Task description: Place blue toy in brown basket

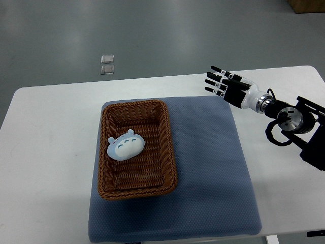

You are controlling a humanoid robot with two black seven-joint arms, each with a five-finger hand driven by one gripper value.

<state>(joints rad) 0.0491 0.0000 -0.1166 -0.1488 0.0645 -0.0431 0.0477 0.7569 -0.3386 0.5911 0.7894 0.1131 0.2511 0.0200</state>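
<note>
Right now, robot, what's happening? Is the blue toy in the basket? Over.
Right hand open, empty, off to the basket's right. Left arm out of view. Blue toy lying inside brown basket. Nothing in the way.

Pale blue toy (pixel 125 146) with white face; brown woven basket (pixel 170 152); slate-blue mat (pixel 213 168); white table (pixel 45 152); grey floor (pixel 152 30).

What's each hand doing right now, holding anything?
Right hand: open, fingers spread, holding nothing, above the table's far right part.
Left hand: not in view.
Blue toy lies inside the brown basket.
</note>
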